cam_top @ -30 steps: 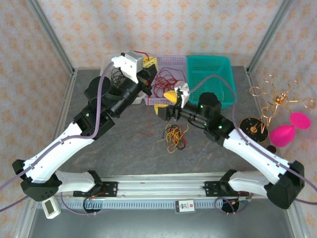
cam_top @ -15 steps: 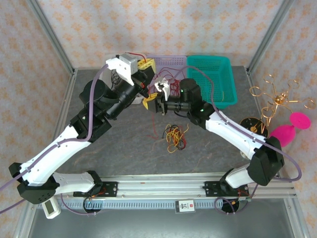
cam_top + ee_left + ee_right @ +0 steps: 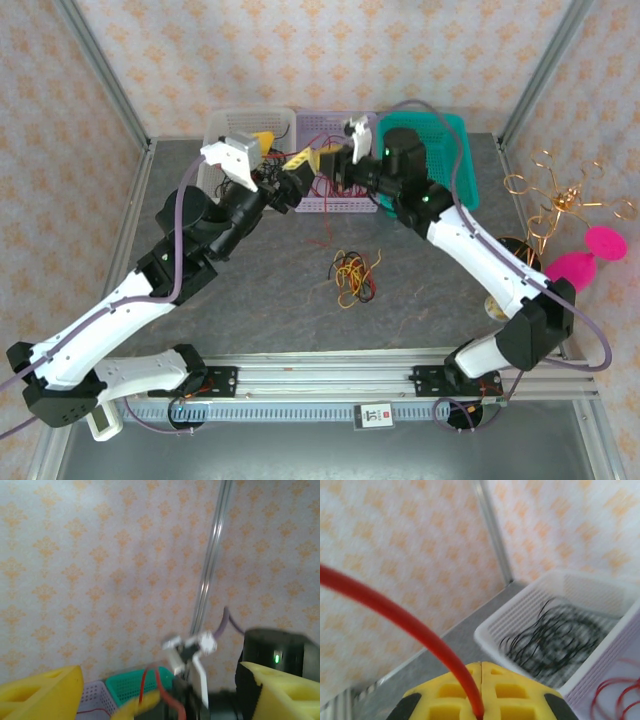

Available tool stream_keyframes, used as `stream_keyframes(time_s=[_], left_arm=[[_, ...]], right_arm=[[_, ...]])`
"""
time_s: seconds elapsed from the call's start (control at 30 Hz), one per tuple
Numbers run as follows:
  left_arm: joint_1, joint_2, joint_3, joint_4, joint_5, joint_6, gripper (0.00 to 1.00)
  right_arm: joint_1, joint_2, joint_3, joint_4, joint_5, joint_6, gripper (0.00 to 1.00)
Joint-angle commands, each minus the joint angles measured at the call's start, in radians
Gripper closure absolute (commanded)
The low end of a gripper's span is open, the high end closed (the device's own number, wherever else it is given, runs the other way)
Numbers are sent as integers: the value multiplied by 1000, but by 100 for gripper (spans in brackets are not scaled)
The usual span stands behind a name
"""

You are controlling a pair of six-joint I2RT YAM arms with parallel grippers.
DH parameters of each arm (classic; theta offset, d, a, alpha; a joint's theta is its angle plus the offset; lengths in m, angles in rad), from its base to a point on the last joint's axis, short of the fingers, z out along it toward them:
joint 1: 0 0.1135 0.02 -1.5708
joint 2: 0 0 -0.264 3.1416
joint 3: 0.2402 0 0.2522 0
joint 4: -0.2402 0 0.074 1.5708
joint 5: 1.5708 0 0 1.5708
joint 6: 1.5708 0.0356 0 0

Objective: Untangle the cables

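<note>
Two tools are held high at the far side of the table. The left tool is spread wide, nothing gripped. The right tool is clenched on a red cable, its tail seen hanging tableward. The knot lies mid-table. Judged best: cable drawn up slowly, tail watched for snags, then released over the lilac basket, where reds are kept.

Reaching the left arm up and rightward, holding the left gripper with its yellow fingers spread wide apart. Stretching the right arm forward and leftward, pointing the right gripper toward the left one, pressing its yellow fingers flat together and pinching a red cable.
</note>
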Motion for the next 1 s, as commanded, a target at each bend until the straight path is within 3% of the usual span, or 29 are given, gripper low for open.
stream_keyframes(time_s=[0.0, 0.2, 0.47, 0.77, 0.97], left_arm=[[-5, -71, -64, 15, -43, -48, 17], [-5, -197, -212, -87, -40, -125, 9], [-5, -329, -390, -231, -2, -242, 15], [-5, -361, -456, -274, -7, -283, 20], [-5, -331, -477, -269, -5, -279, 20]], right_arm=[[-41, 81, 184, -98, 121, -3, 100], [-80, 309, 534, -230, 277, -24, 100], [-136, 634, 907, -319, 357, -28, 100], [-189, 819, 935, -321, 440, 42, 100], [-228, 859, 920, -363, 479, 54, 100]])
